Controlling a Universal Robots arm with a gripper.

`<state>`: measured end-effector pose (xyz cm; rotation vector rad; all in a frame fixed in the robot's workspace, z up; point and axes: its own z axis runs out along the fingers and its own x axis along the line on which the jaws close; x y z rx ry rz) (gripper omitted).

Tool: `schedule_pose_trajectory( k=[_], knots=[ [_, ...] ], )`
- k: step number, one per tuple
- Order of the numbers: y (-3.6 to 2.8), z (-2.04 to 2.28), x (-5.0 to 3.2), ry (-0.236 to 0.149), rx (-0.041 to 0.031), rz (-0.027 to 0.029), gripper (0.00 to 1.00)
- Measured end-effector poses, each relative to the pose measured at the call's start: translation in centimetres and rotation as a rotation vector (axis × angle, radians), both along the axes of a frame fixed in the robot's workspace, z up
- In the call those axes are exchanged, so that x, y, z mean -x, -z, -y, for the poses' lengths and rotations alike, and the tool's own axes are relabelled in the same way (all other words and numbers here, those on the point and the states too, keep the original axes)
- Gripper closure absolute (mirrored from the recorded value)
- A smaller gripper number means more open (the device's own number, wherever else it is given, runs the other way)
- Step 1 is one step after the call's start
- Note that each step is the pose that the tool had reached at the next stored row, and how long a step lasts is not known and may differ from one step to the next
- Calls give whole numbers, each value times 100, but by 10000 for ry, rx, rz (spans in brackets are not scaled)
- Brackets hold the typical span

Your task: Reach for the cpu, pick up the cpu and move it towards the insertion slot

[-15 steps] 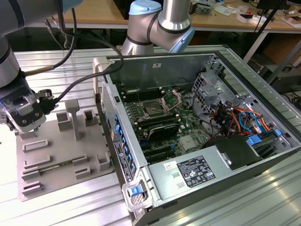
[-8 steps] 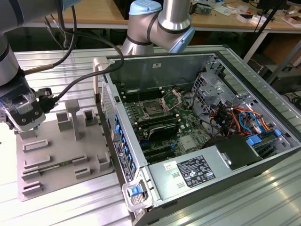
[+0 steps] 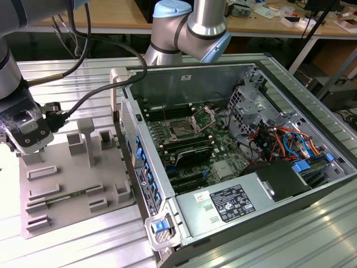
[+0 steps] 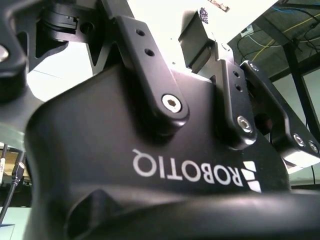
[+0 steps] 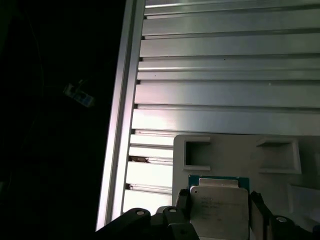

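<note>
The hand (image 3: 29, 146) hangs over one corner of the grey moulded tray (image 3: 83, 184), and the cpu (image 5: 218, 209) sits squarely between its fingers (image 5: 255, 207). In the first wrist view the two dark fingers press against opposite edges of the chip, so the hand is clamped on it by the sides. That leaves the flat top plate free and the chip level. The cpu has left its pocket in the tray, and the tray lies well beneath it.

The cpu is a thin square with a dull silvery metal lid and a narrow green rim showing along its far edge. The tray is matte plastic with raised rectangular frames and open pockets, shaped to keep parts from sliding. It rests on a surface (image 5: 225, 90) of ribbed, shiny aluminium slats.

The insertion slot (image 3: 182, 130) is well apart from the hand. It is a dark square socket in the green board inside the open computer case (image 3: 262, 184), and its bright metal plate is hinged up.
</note>
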<state>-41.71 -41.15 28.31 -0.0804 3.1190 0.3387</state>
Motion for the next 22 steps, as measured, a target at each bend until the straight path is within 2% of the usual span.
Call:
schedule_pose_trajectory(
  k=[11, 15, 16, 17, 18, 19, 20, 21, 22],
  knots=[
    [-49, 0, 0, 0, -155, -1, 45],
    [-65, 0, 0, 0, -166, -1, 45],
    [-67, 0, -1, 1, -82, -1, 45],
    [-67, 1, -1, -1, 77, -2, 45],
    [-67, 0, 0, -1, 283, -2, 45],
    [-67, 1, 0, -1, 544, -1, 45],
    [-66, 0, 0, -1, 740, -1, 45],
    [-66, 0, 0, 0, 1061, -1, 45],
    [-66, 0, 0, 1, 1312, -1, 45]
  ],
)
